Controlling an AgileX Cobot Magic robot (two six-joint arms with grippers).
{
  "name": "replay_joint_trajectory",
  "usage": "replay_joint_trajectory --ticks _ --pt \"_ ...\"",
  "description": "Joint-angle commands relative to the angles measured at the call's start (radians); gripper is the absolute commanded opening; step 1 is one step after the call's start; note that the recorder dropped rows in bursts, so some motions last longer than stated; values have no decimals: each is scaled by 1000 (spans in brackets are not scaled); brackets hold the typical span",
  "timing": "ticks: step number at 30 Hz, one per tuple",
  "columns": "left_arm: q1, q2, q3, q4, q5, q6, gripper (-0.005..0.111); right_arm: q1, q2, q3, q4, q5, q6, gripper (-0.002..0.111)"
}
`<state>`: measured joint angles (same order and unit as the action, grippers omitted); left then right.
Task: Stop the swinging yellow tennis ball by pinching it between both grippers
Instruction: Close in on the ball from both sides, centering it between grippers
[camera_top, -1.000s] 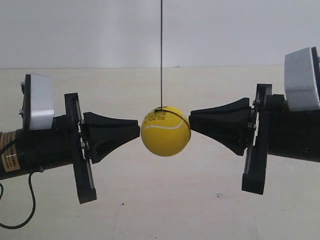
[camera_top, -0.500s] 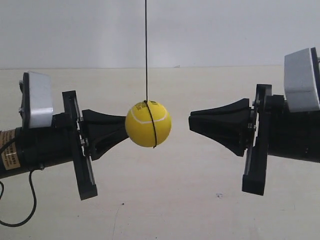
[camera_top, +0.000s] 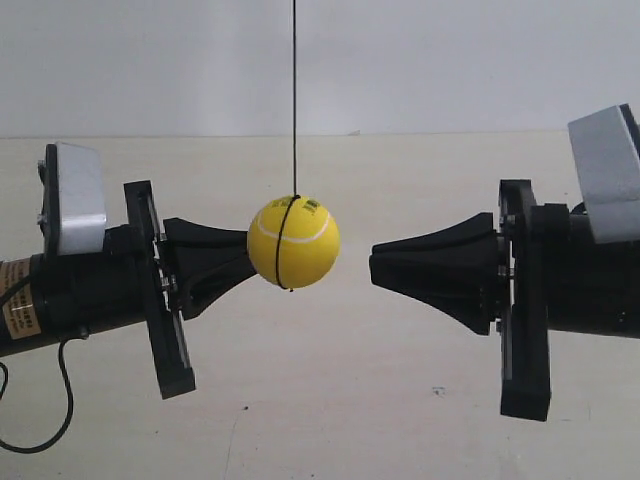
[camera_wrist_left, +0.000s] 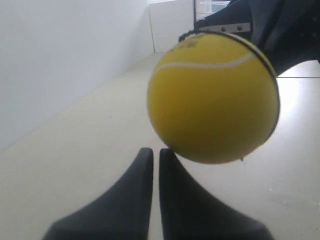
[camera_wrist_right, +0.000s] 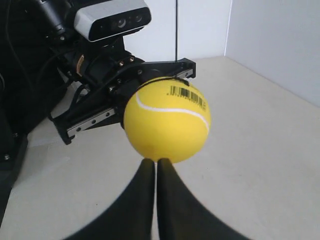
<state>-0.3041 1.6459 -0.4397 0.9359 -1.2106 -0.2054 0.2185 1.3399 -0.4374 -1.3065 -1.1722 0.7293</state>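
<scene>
The yellow tennis ball hangs on a thin black string between two black grippers that point at each other. The arm at the exterior view's left is my left arm. Its gripper is shut and its tip touches the ball's side. In the left wrist view the ball looms large just past the left gripper. My right gripper is shut too, a short gap away from the ball's other side. The right wrist view shows the ball, barcode print up, beyond the right gripper.
A beige tabletop lies well below the ball, with a white wall behind. A black cable loops under the left arm. The right wrist view shows the left arm's wrist camera and dark robot structure.
One second ago the ball hung between both tips; it swung toward the left gripper and stays against it. The right gripper has shifted slightly toward the ball and lower.
</scene>
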Motion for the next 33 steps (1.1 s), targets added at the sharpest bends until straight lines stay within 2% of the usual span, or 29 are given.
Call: replay_joint_trajectory --ticks 1,4,9,14,18,33 --pt "-8 1 -3 -4 -11 5 5 2 -1 -5 -9 -13 7 0" --pt "19 -18 -3 -4 -11 31 5 2 -1 -5 -9 -11 6 0" --pt "49 -62 -3 27 31 -33 5 2 -1 -5 -9 -5 6 0" --pt "61 -147 -3 172 32 -228 5 2 -1 -5 -16 -6 13 0" --pt "61 -204 -3 231 18 -281 5 2 -1 -5 -16 -7 13 0" --pt "59 -118 -3 220 -11 -242 5 2 -1 -5 -7 -35 17 0"
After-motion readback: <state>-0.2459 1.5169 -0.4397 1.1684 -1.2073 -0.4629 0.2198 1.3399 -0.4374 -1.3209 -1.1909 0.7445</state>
